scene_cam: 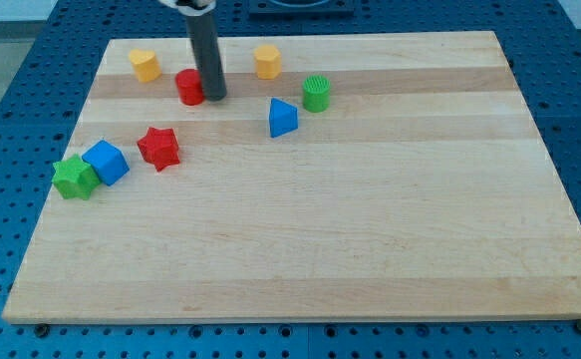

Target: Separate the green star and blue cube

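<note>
Pale rectangular wooden board (300, 249), grain running the view's left to right, with a slightly darker plank band across its upper part. It lies on a blue perforated metal bench top (1, 70), holes in a regular grid, showing on all four sides. Dark fixture (300, 8) at the view's top edge, cut off. Light even, shadows soft and short.
</note>
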